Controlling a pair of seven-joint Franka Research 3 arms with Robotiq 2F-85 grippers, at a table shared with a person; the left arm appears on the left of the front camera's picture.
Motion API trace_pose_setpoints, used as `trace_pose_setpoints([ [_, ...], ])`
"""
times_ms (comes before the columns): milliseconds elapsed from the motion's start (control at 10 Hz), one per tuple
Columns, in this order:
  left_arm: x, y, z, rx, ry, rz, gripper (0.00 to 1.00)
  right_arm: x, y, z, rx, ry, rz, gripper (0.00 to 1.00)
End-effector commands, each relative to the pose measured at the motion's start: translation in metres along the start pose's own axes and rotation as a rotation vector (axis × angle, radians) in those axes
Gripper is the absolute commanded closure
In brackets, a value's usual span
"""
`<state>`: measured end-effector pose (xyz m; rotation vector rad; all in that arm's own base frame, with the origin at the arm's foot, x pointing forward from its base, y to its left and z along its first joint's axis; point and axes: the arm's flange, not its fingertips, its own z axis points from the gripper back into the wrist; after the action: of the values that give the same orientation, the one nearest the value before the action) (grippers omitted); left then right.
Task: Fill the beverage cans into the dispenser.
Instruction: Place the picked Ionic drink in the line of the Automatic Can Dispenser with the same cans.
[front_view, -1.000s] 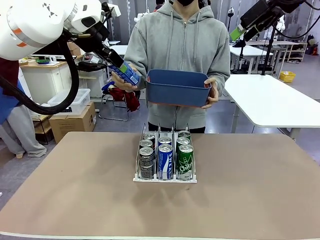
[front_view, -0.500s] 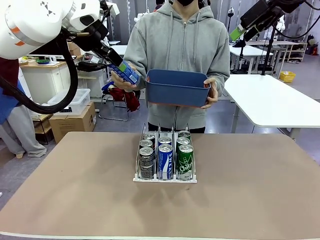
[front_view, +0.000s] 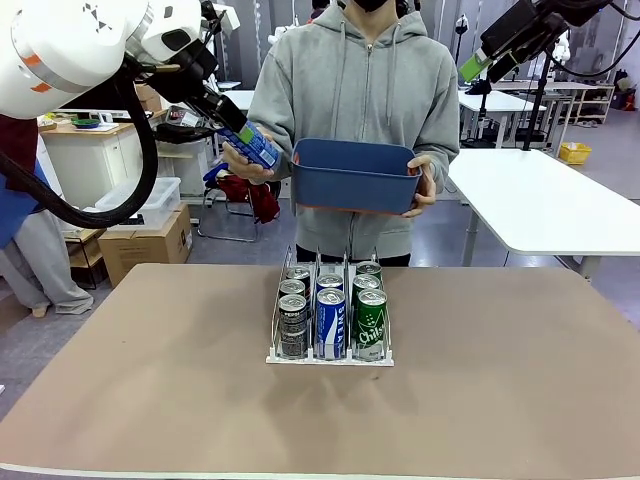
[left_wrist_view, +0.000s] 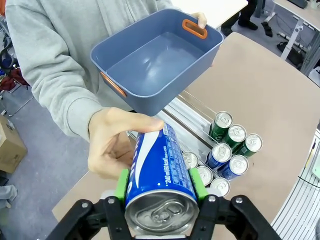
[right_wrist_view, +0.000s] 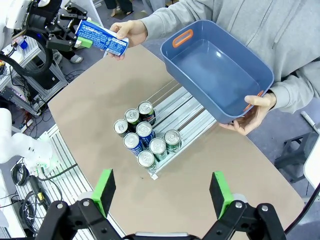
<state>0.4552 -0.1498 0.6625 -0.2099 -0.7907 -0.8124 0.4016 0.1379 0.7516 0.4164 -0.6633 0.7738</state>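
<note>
My left gripper (front_view: 247, 140) (left_wrist_view: 160, 186) is shut on a blue-and-white beverage can (front_view: 256, 148) (left_wrist_view: 161, 172) (right_wrist_view: 100, 36), held in the air left of the person's chest. The person's hand (left_wrist_view: 114, 146) also grips that can from below. The dispenser (front_view: 330, 355) (right_wrist_view: 190, 122) stands mid-table with several dark, blue and green cans (front_view: 330, 318) (left_wrist_view: 227, 156) in its three lanes. My right gripper (right_wrist_view: 162, 192) (front_view: 488, 52) hangs open high above the table, with nothing between its fingers.
The person stands at the far side, holding an empty blue bin (front_view: 355, 175) (left_wrist_view: 155, 60) (right_wrist_view: 217, 70) in the other hand, above the back of the dispenser. The tabletop (front_view: 500, 380) lies bare around the rack. Other tables and boxes stand behind.
The left arm's upper links have not shifted. The can stays between my left gripper and the person's hand.
</note>
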Motion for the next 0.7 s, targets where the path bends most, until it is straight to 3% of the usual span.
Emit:
trace_pose_setpoints([
  [0, -0.0004, 0.0013, 0.0019, 0.001, -0.003, -0.019, 1.00, -0.0005, 0.0005, -0.0007, 0.002, -0.001, 0.002, 0.00],
  [600, -0.0004, 0.0013, 0.0019, 0.001, -0.003, -0.019, 1.00, -0.0005, 0.0005, -0.0007, 0.002, -0.001, 0.002, 0.00],
])
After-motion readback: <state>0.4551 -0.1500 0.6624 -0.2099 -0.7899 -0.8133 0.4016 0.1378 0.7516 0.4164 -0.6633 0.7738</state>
